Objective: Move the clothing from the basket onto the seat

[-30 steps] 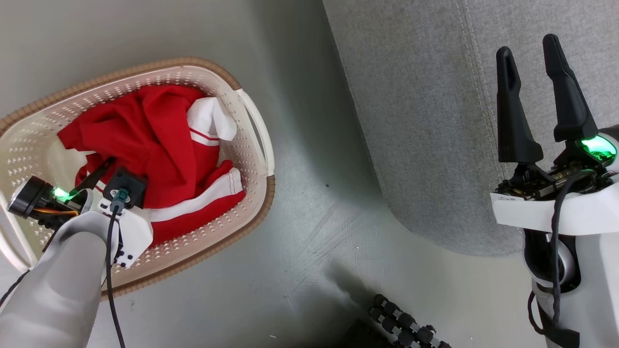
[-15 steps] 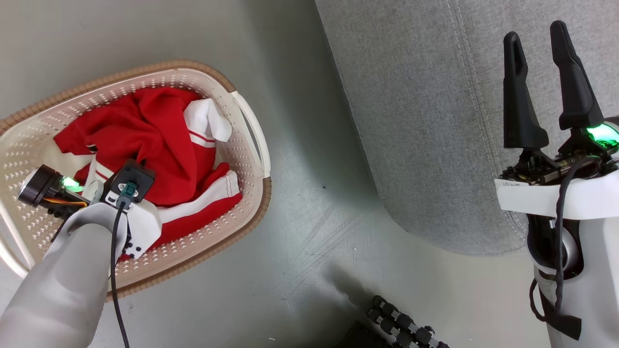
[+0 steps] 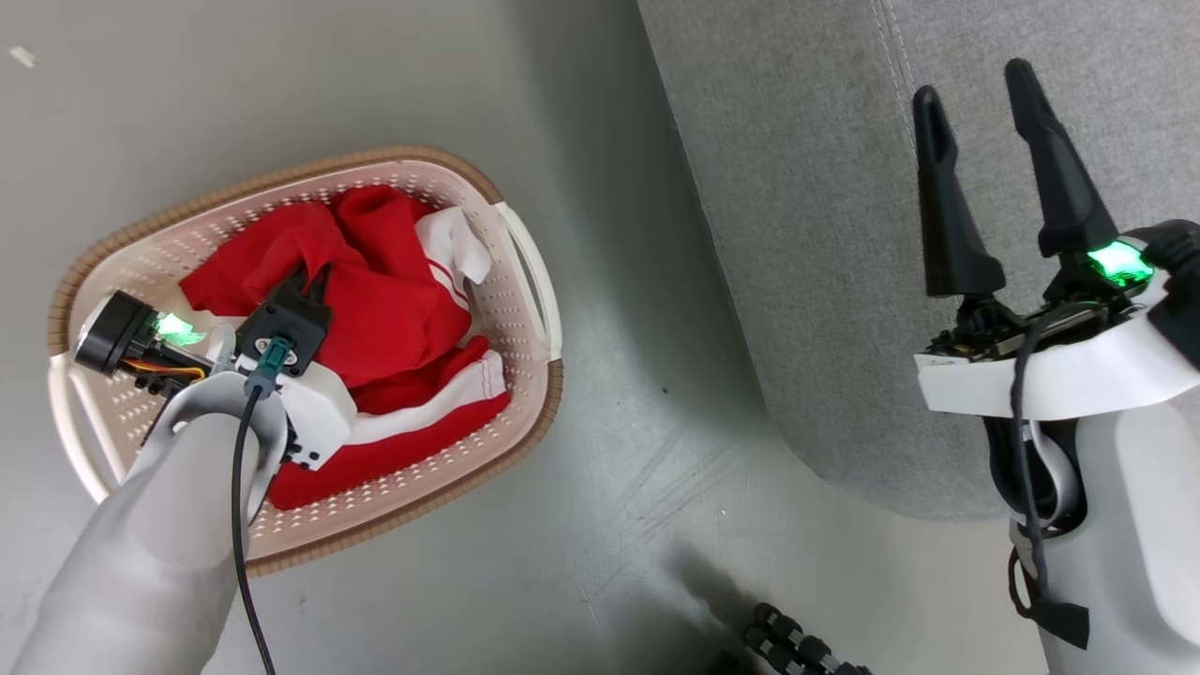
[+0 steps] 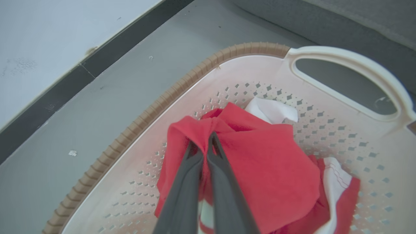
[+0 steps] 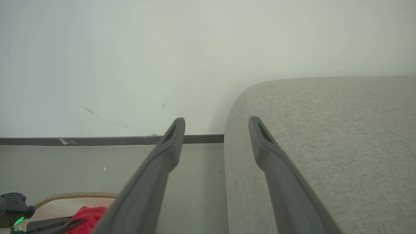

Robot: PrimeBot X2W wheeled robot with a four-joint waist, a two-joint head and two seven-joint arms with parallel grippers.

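Seen from the head camera, at the far left a cream-white perforated plastic laundry basket with a brown woven-look rim (image 3: 122, 412) sits on a smooth grey floor (image 3: 609, 422). Inside it lies the bright red fabric clothing with white panels and red-striped white bands (image 3: 394, 319), heaped towards the basket's right side. The left gripper (image 3: 314, 274) reaches down into this heap, its dark fingers mostly hidden behind its own wrist housing. The left wrist camera makes the grip plain: the two fingers are pressed together on a raised fold of the red fabric, which peaks at their tips, with the basket's white side handle (image 4: 351, 65) beyond. Right of the basket is bare floor, then the large grey woven-fabric seat with a rounded corner and a stitched seam (image 3: 825, 234). Furthest right, the right gripper (image 3: 972, 82) is over the seat, fingers spread apart and holding nothing. Its wrist camera adds a pale wall (image 5: 162, 48) with a dark skirting strip (image 5: 97, 140) behind the seat, and a corner of the basket and red cloth at lower left.
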